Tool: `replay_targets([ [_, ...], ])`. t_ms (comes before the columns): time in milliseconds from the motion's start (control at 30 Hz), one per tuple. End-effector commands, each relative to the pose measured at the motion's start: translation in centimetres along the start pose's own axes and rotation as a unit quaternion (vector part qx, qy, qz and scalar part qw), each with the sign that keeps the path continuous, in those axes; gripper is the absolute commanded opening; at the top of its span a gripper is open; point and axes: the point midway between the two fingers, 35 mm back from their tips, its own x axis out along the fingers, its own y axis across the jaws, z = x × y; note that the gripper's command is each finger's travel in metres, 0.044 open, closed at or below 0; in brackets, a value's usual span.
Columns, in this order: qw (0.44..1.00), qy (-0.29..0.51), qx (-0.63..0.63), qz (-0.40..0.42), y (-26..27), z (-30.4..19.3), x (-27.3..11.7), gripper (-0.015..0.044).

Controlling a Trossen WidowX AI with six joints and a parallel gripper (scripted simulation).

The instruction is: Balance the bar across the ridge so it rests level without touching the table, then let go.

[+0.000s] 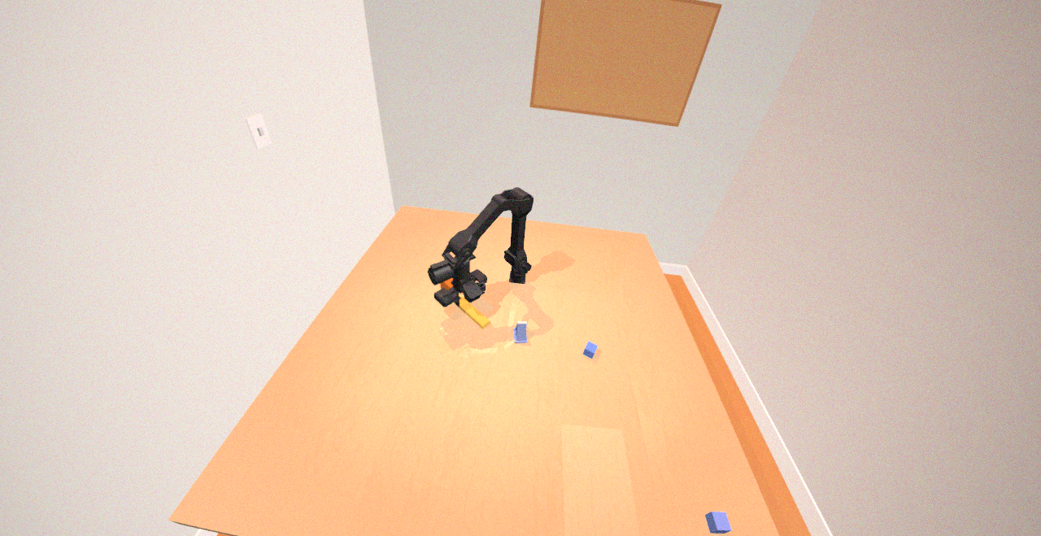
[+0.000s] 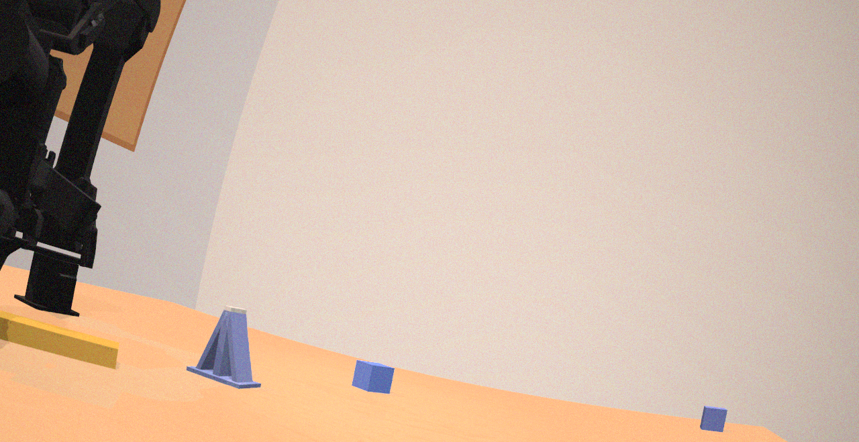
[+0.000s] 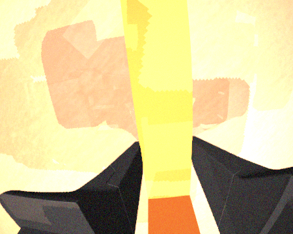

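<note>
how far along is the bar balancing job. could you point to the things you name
Done: the gripper (image 1: pixel 458 301) (image 3: pixel 165 144) has closed on the yellow bar (image 1: pixel 474 312) (image 2: pixel 66 342) (image 3: pixel 166 107), near its orange block (image 1: pixel 446 284) (image 3: pixel 172 214). In hand: that grip, bar beside the ridge (image 1: pixel 520 332) (image 2: pixel 231 346). Left: lifting, balancing it level across the ridge's top, letting go.

Top view: the jaws (image 1: pixel 457 302) largely hide the bar's orange block (image 1: pixel 446 285) (image 3: pixel 173 214); the lower border crops the worktop (image 1: pixel 407 416). Exterior view: the left border truncates the yellow bar (image 2: pixel 66 343). Wrist view: the block is cut off below.
</note>
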Motion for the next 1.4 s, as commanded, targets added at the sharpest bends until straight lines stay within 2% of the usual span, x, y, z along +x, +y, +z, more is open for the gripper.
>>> replay_targets([
  [0,1.0,0.0,0.0,-0.002,-0.2,0.0,-0.8,0.0],
  [1367,1.0,-0.002,-0.003,-0.002,-0.1,0.0,-11.3,0.0],
])
